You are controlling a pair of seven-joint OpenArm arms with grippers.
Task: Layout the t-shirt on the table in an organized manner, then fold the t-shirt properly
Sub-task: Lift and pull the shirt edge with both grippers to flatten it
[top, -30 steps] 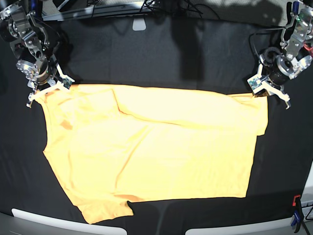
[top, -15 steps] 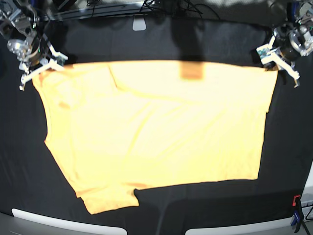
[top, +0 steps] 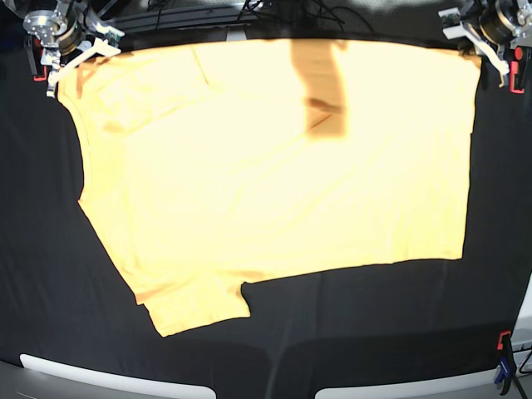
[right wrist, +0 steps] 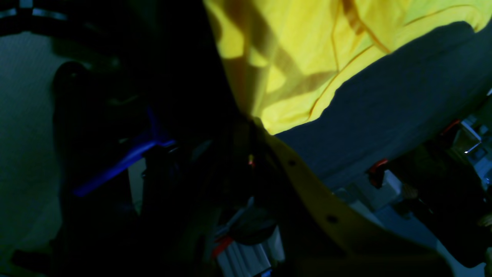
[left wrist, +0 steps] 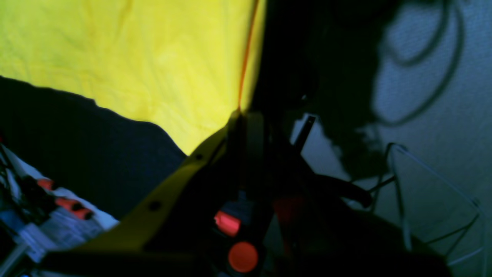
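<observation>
At the far left of the base view, the right gripper (top: 73, 51) is pinching a far corner of the t-shirt (top: 274, 158). Its jaws are closed tight on the cloth. In the right wrist view the yellow cloth is running straight into the closed jaws, with the dark table (right wrist: 392, 111) showing beside it.

In the middle, the t-shirt is spreading wide across the black table (top: 374, 332). Its far edge is being held up between the two arms, and the near part looks to be resting on the table, with one sleeve sticking out at the near left. A dark shadow is falling down the cloth near the top middle.

At the far right, the left gripper (top: 474, 37) is pinching the other far corner. It is also closed tight on the cloth. The left wrist view is showing the yellow cloth (left wrist: 127, 57) going into the closed jaws at the seam.

The step in hand looks like laying the shirt out flat. To do it well, both arms should be moving together, at the same height and the same speed, so the far edge is staying straight. They should be keeping the cloth gently pulled tight between them, not too hard. Then they should be lowering it slowly so it lies smooth, and letting go only when the cloth is resting flat on the table
</observation>
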